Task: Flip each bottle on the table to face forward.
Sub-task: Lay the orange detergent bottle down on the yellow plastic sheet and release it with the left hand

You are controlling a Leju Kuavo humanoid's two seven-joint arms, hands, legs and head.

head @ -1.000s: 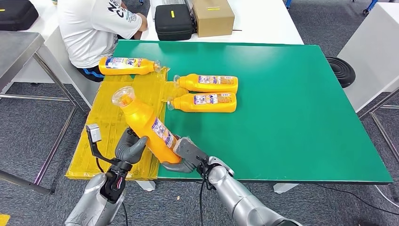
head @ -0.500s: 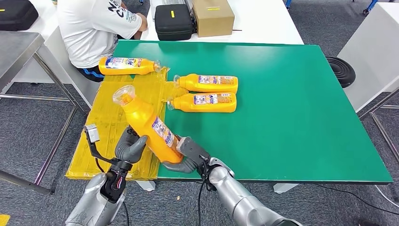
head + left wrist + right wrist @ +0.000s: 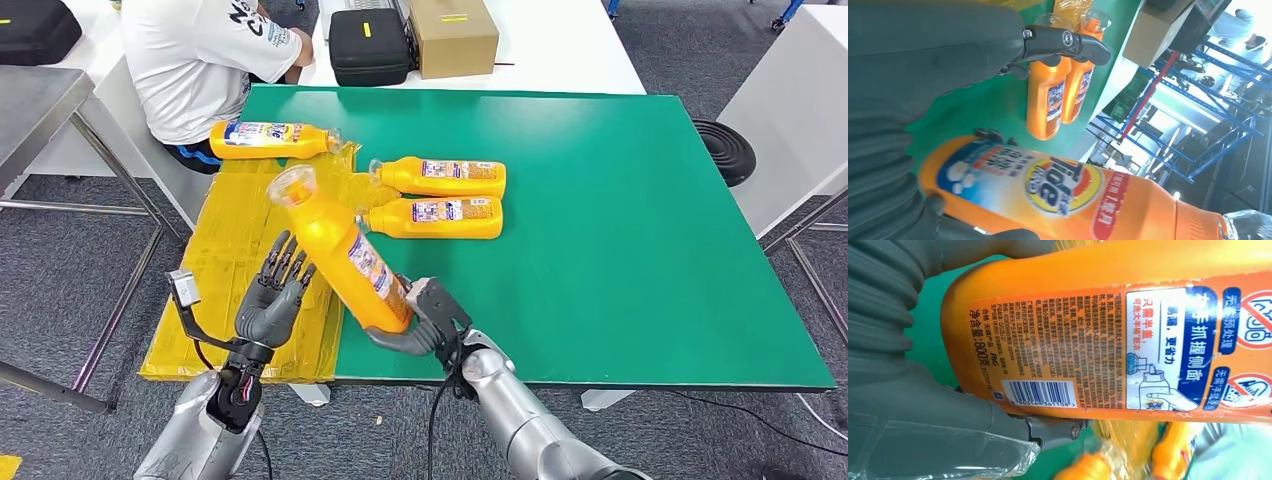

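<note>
**Left hand let go, bottle carried on by the right alone**

Over the last second the held bottle [image 3: 340, 252] had swung toward the table's middle, its capped end nearer the two lying bottles, and the left hand [image 3: 272, 297] had come off it, fingers spread and holding nothing, just beside the bottle's flank. The right hand [image 3: 418, 322] gripped the bottle at its base, the thumb under the barcode side; the bottle stood tilted over the near edge of the green table [image 3: 640, 250], cap up and away from the robot.

To finish the step well, the right hand would likely need to roll the bottle so that the brand label seen from the left wrist turns up before laying it down, low and slowly, since a base grip on a long tilted bottle leaves little control of the top.

Two bottles [image 3: 440, 197] lay side by side mid-table, and another bottle [image 3: 268, 140] rested at the far left corner on the yellow plastic sheet [image 3: 225, 270]. A person [image 3: 200, 60] sat beyond that corner. A black case [image 3: 368, 45] and a cardboard box [image 3: 452, 35] stood on the white table behind; grey carpet lay below.
</note>
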